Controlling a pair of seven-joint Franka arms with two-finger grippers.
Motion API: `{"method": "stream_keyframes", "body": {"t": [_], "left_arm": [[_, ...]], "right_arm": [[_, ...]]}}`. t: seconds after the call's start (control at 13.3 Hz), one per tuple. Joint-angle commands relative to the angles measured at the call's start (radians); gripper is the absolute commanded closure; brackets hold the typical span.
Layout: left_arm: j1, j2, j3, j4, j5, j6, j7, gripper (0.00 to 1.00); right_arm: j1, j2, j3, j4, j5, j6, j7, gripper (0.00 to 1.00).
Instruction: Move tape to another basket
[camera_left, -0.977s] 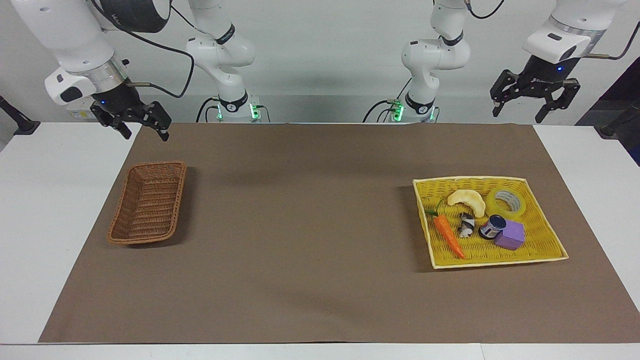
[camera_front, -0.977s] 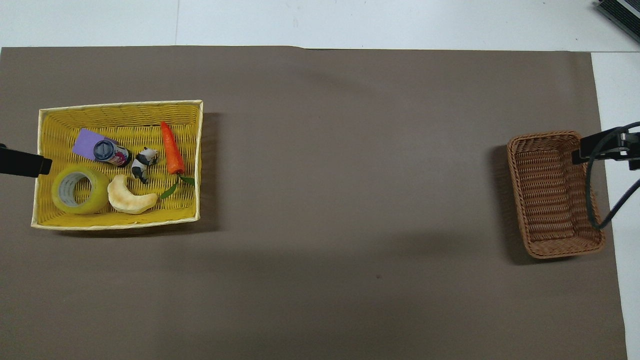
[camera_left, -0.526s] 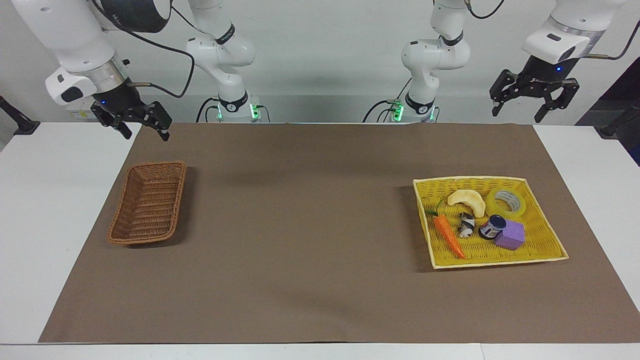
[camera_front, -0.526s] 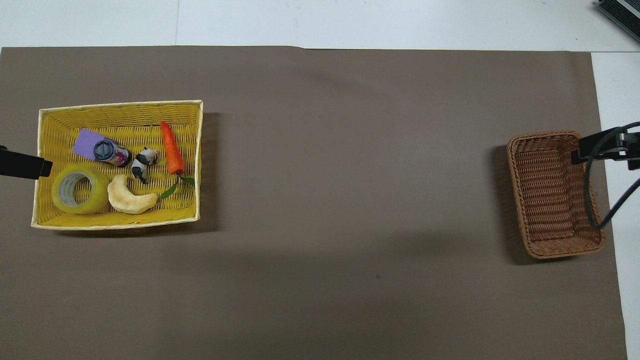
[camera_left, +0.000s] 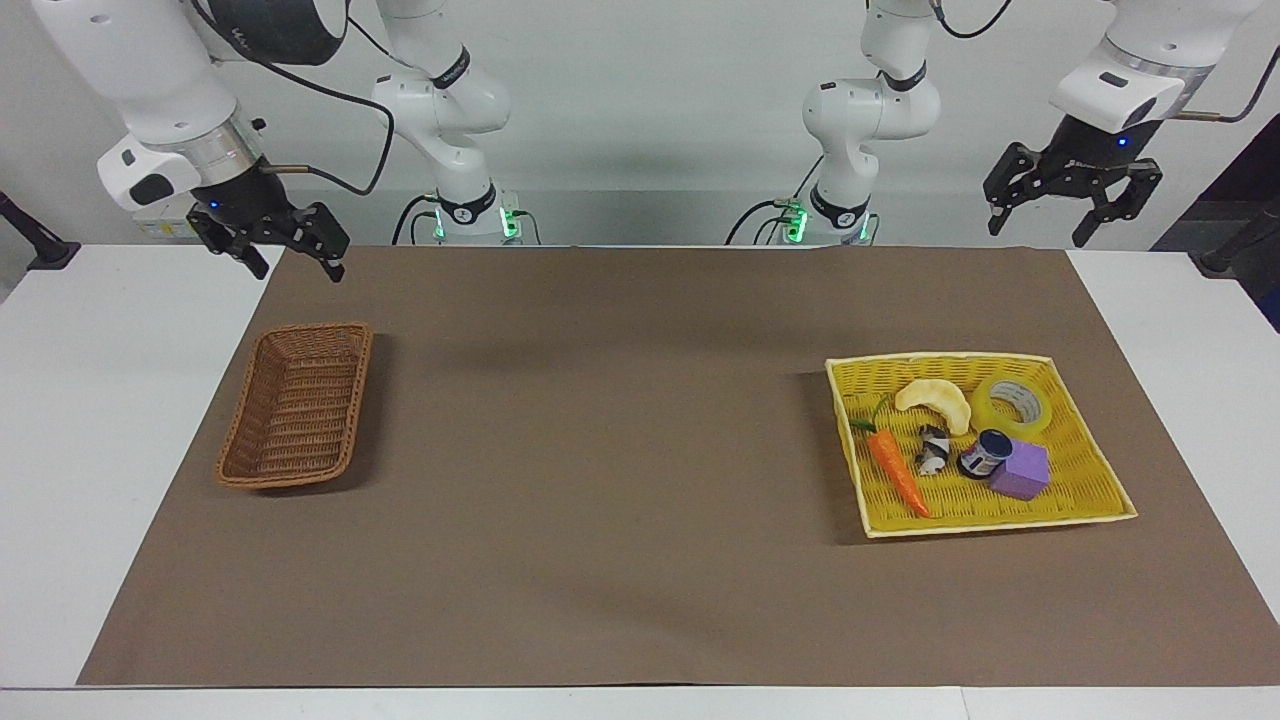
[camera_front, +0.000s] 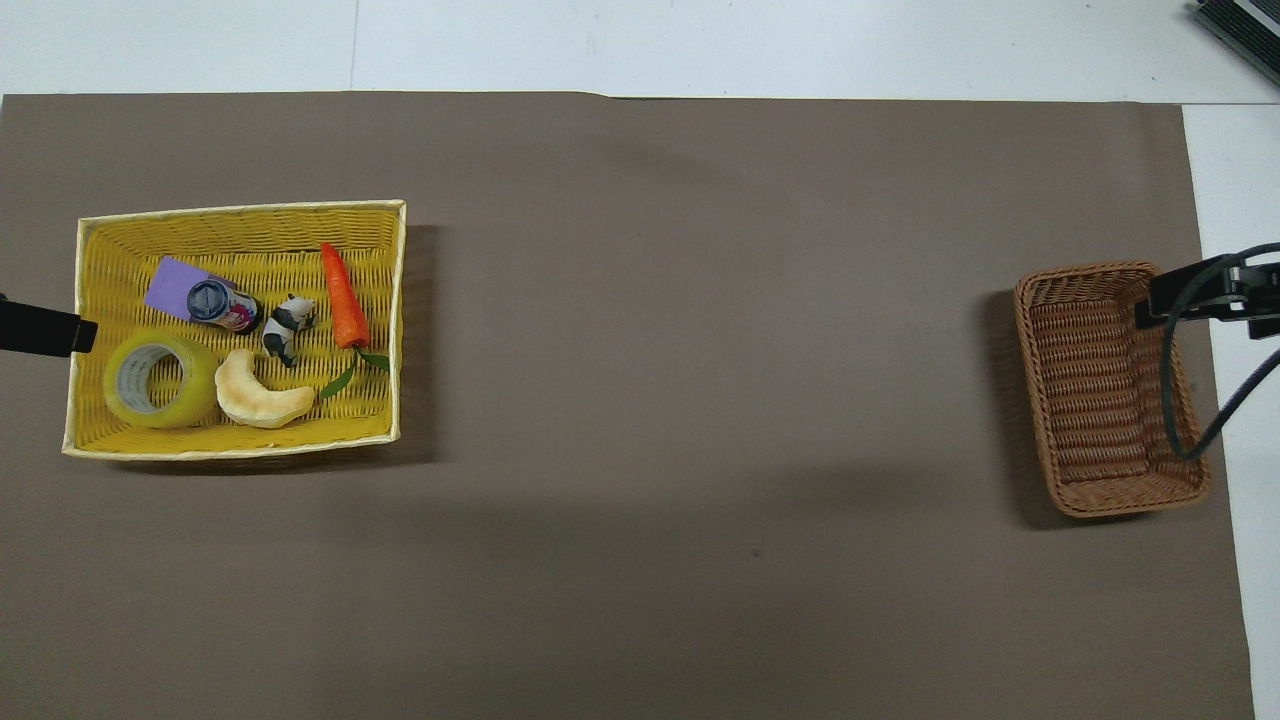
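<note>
A: At the right arm's end of the table (camera_left: 60, 420), what sits on the brown mat (camera_left: 600, 450)?
B: The narrow oblong brown wicker basket (camera_left: 296, 405), nothing in it. The right pincer (camera_left: 292, 250) hangs released above the mat's edge, and has drifted slightly toward the middle since a second ago.
A: And toward the left arm's end?
B: The rectangular bright-yellow woven basket (camera_left: 1100, 490) holds the wide roll of translucent yellow tape (camera_left: 1014, 404), lying flat in the corner nearest the robots, beside a pale crescent pastry (camera_left: 936, 401). It hasn't moved.
A: The left pincer (camera_left: 1074, 214)?
B: Released, high over the table, shifted a touch outward and down.
</note>
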Motion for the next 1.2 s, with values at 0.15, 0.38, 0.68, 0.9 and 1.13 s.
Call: {"method": "stream_keyframes", "body": {"t": [0.15,0.38,0.68,0.9,1.13], "left_arm": [[0.098,-0.039,-0.005,-0.159,0.010,0.157,0.092,0.00],[0.144,-0.039,-0.005,-0.282,0.009,0.280,0.136,0.00],[0.215,-0.039,-0.005,-0.444,0.007,0.432,0.244,0.00],[0.258,-0.022,-0.005,-0.532,0.007,0.531,0.311,0.00],[0.288,0.024,-0.005,-0.586,0.007,0.630,0.348,0.00]], "right_arm": [[-0.011,-0.025,0.004,-0.030,0.014,-0.003,0.015,0.00],[-0.013,-0.031,0.004,-0.039,0.016,-0.003,0.007,0.00],[-0.011,-0.044,0.003,-0.058,0.016,0.002,0.004,0.00],[-0.010,-0.051,0.003,-0.070,0.016,0.004,0.007,0.00],[-0.008,-0.051,0.003,-0.072,0.016,0.004,0.006,0.00]]}}
